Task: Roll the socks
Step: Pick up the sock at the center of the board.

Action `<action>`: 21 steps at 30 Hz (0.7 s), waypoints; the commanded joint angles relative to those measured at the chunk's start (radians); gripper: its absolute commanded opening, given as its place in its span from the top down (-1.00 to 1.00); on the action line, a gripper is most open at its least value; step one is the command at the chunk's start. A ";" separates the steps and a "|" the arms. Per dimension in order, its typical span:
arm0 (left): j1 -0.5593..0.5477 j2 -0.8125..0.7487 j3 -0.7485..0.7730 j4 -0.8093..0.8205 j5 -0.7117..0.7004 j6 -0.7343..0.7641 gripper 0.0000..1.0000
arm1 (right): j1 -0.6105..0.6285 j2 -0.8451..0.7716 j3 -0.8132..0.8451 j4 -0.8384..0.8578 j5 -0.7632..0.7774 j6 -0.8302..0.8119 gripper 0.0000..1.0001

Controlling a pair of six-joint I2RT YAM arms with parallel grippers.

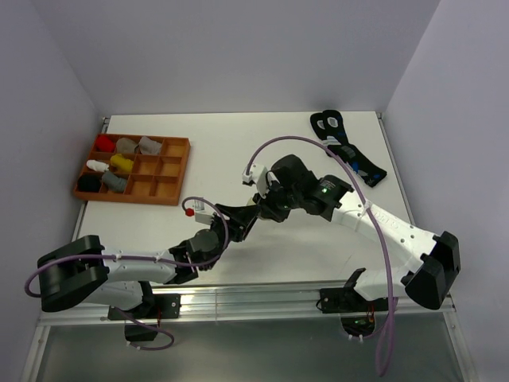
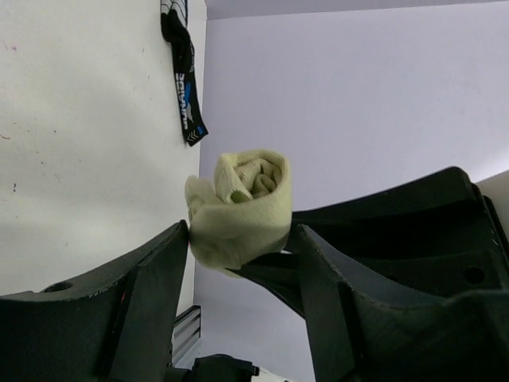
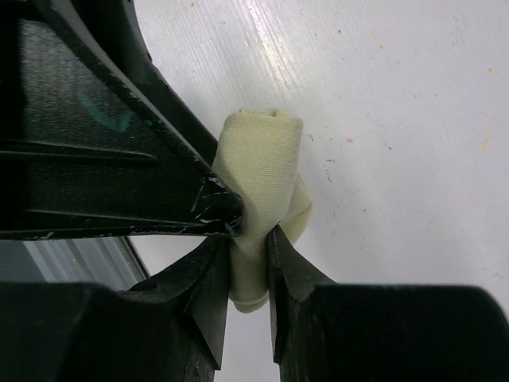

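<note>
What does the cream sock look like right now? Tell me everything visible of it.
The cream sock is pale yellow-cream, a soft fine knit, rolled into a compact bundle with spiralled folds showing at one end. The left gripper is partly open around the roll, one finger on each side. The right gripper pinches its other, narrower end. Nothing else visibly touches it. In the top view the grippers hide most of it.

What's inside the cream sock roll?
At its open end, the cream sock roll shows only its own folds curling inward. The core is covered by the outer layer, so anything tucked deeper is hidden.
</note>
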 commanded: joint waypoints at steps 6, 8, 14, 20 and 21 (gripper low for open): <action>0.014 0.043 0.045 0.082 0.025 0.000 -0.22 | 0.024 -0.031 -0.003 0.038 -0.011 0.027 0.88; 0.015 0.048 0.045 0.086 0.028 0.001 -0.20 | 0.026 -0.026 -0.007 0.043 -0.011 0.029 0.88; 0.022 0.032 0.057 0.013 0.044 -0.002 -0.22 | 0.029 -0.020 -0.003 0.046 0.032 0.019 0.89; 0.022 -0.027 0.014 -0.055 0.041 -0.025 -0.24 | 0.031 -0.020 -0.004 0.062 0.108 0.006 0.90; 0.022 -0.032 0.014 -0.062 0.041 -0.025 -0.25 | 0.029 -0.023 -0.004 0.066 0.115 0.004 0.91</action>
